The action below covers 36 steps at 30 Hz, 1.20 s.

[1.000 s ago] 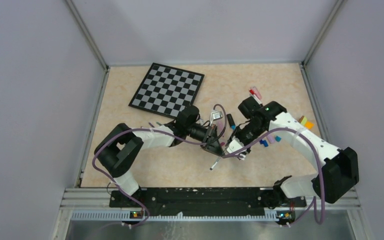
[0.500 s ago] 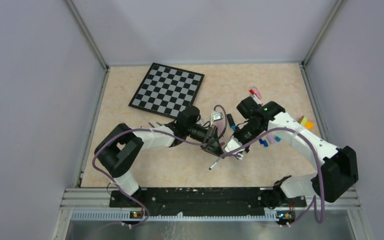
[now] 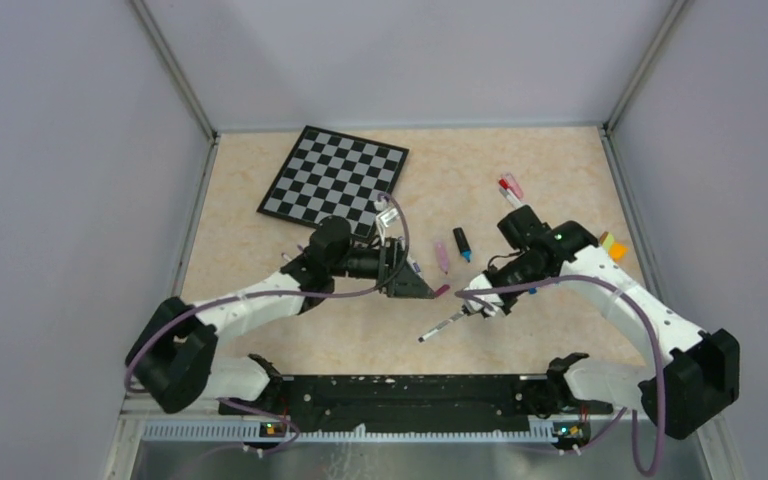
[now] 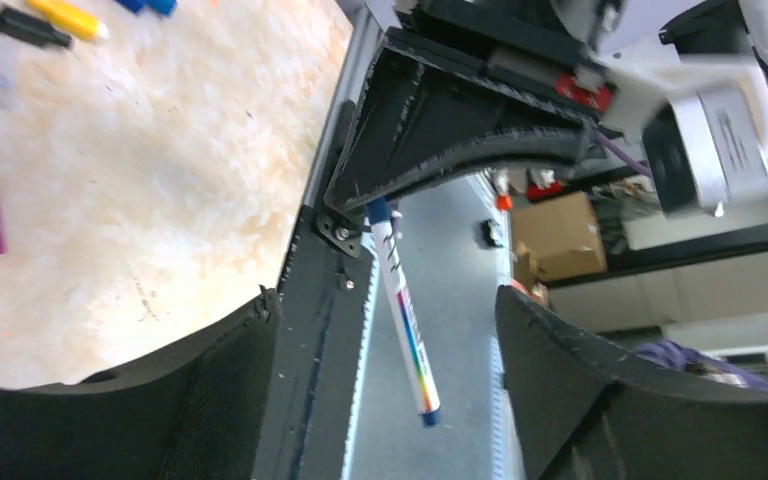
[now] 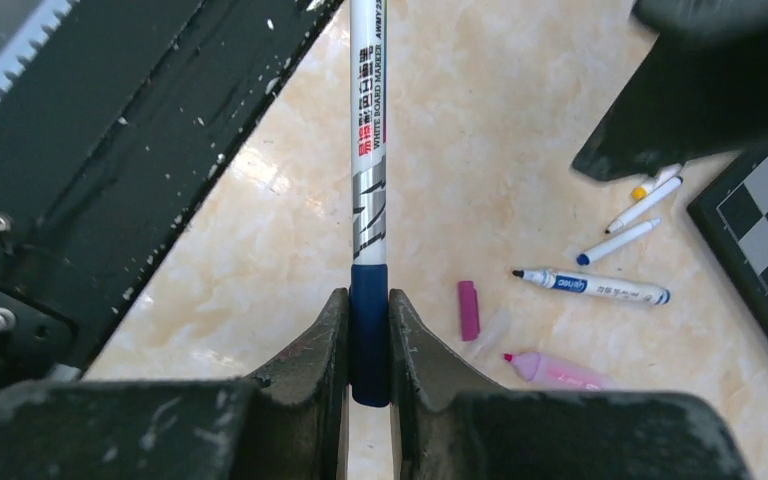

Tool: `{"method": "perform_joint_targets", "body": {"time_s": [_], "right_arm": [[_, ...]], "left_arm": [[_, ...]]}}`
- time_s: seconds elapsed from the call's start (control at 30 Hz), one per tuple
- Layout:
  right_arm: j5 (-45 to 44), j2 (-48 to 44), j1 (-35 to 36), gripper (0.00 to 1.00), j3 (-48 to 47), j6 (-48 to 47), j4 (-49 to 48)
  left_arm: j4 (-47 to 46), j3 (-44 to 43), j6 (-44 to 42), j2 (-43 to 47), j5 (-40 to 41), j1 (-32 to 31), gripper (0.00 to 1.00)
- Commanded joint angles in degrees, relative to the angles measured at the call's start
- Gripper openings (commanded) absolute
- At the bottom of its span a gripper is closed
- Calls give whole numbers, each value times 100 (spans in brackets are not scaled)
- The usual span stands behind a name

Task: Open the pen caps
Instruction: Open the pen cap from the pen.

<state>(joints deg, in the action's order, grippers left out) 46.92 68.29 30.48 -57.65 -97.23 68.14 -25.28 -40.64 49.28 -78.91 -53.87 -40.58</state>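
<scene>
The right pincer (image 5: 368, 310) is clamped on the dark blue end (cap or tail plug, I cannot tell) of a white plastic whiteboard marker (image 5: 368, 150), whose barrel juts straight out above the bench (image 3: 520, 170). The left pincer (image 3: 422, 288), jaws apart and holding nothing, faces its free length from nearby.

A beige marbled table (image 3: 560, 160) carries a chessboard (image 3: 335, 182) at its far left and a yellow-orange block (image 3: 613, 245) near the right edge. An uncapped blue pen (image 5: 590, 286), a pink highlighter (image 5: 560, 370) and a purple cap (image 5: 469, 309) lie close together mid-table.
</scene>
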Motion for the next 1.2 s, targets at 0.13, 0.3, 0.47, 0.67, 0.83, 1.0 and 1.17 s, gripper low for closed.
{"method": "perform_joint_targets", "body": {"time_s": [0.13,0.3,0.47,0.67,0.83,1.0,1.17], "right_arm": [[1562,-762,-847,0,741,2771,-1136],[2139,-1059,-1443,0,1309,5311,-2545],[2474,-1056,-1612,0,1865,7717,-4389],[2898,-788,-1611,0,2365,10060,-6372],[2902,-685,-1611,0,2563,10768,-7121],[2887,-660,-1591,0,2677,11000,-7432],[2879,-631,-1554,0,2715,11027,-7485]], "left_arm": [[-1793,1599,-12,2158,2234,50,99],[-2439,2128,415,2527,2753,65,99],[-3576,2694,789,2553,3362,67,99],[-3419,2503,597,2258,3762,-170,99],[-3624,2341,429,1818,4437,-568,96],[-4045,2100,512,1170,4795,-844,86],[-4485,1800,554,560,4947,-1031,75]]}}
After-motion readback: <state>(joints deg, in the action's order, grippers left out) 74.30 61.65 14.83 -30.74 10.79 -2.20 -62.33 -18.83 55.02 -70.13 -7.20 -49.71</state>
